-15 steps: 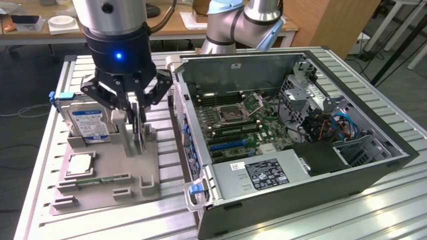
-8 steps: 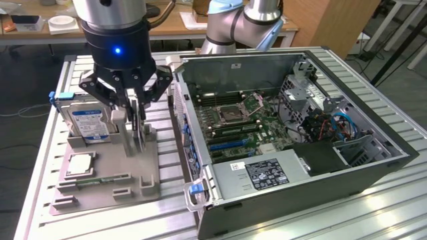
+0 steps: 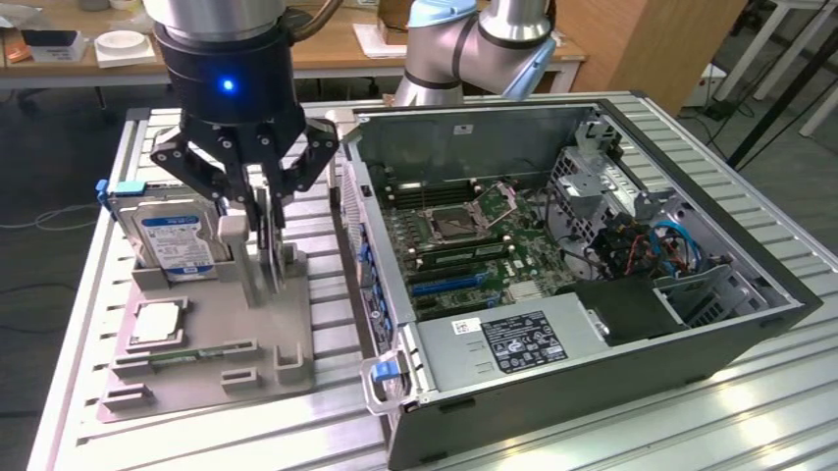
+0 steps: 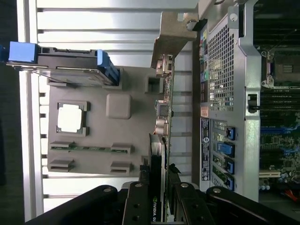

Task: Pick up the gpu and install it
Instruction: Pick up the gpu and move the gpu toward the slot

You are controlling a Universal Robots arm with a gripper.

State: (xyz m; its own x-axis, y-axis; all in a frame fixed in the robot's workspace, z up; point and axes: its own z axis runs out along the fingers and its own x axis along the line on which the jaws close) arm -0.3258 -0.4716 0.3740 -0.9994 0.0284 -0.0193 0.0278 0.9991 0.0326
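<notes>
From the wrist view we see the gpu [image 4: 158, 154] edge-on, upright in the grey fixture [image 4: 131, 84] beside the computer case [image 4: 225, 56]. The gripper [image 4: 158, 187] has its jaws partly closed, pinching both faces of the card. The exterior view adds the case's open interior and motherboard [image 3: 478, 231]. On the fixture we count one gpu, one hard drive [image 3: 175, 245], one processor [image 3: 155, 322] and one memory strip [image 3: 196, 355].

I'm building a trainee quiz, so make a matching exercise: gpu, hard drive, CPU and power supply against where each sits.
Things: 1 gpu; 2 hard drive; 3 CPU; 4 power supply.
Places: A inside the computer case; B flat on the grey holder; C upright between the fingers; D upright in the holder, blue-and-white label showing.
Pairs: 1-C, 2-D, 3-B, 4-A.
</notes>
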